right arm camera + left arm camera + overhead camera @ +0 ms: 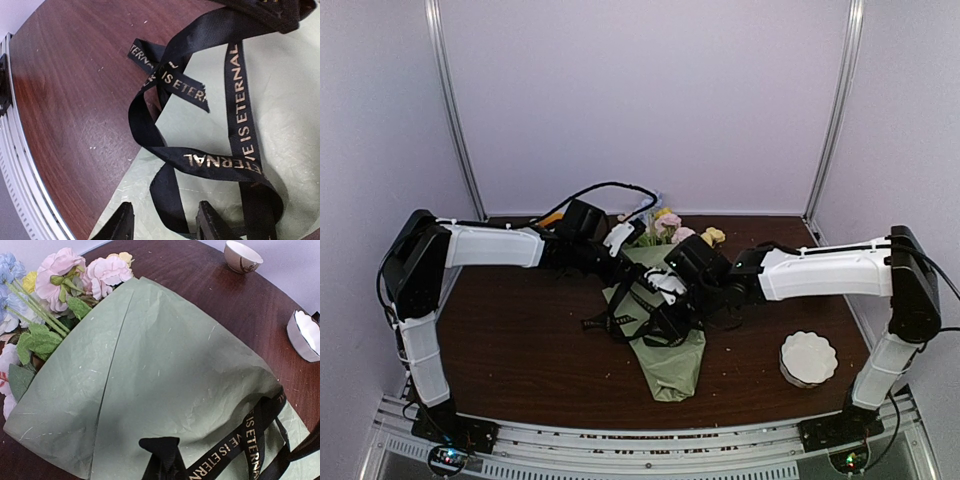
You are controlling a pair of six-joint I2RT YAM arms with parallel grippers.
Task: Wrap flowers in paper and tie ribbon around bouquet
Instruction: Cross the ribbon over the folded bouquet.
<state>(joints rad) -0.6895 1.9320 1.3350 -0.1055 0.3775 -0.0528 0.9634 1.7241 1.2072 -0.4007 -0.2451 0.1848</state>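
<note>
The bouquet (670,365) lies on the table (520,340), ribbon (240,115) looped loosely over it. The left tool (160,460) is shut, perhaps pinching the ribbon; the right tool (165,222) gapes over a strand: close squarely, pull gently.

Light: soft, even and cool; the walls (640,100) read pale lilac in the top view.
Shadows: faint on the table (520,350); in the left wrist view a broad soft shadow dims the lower middle of the paper (150,390).
Glare: mild sheen on the wood near the cup (242,255).
Focus: ribbon (240,115) lettering is crisp in the right wrist view; the top view is coarse, and the flowers (670,228) are small and soft.
Distortion: the rail (20,175) and the table edges bow in the right wrist view.
</note>
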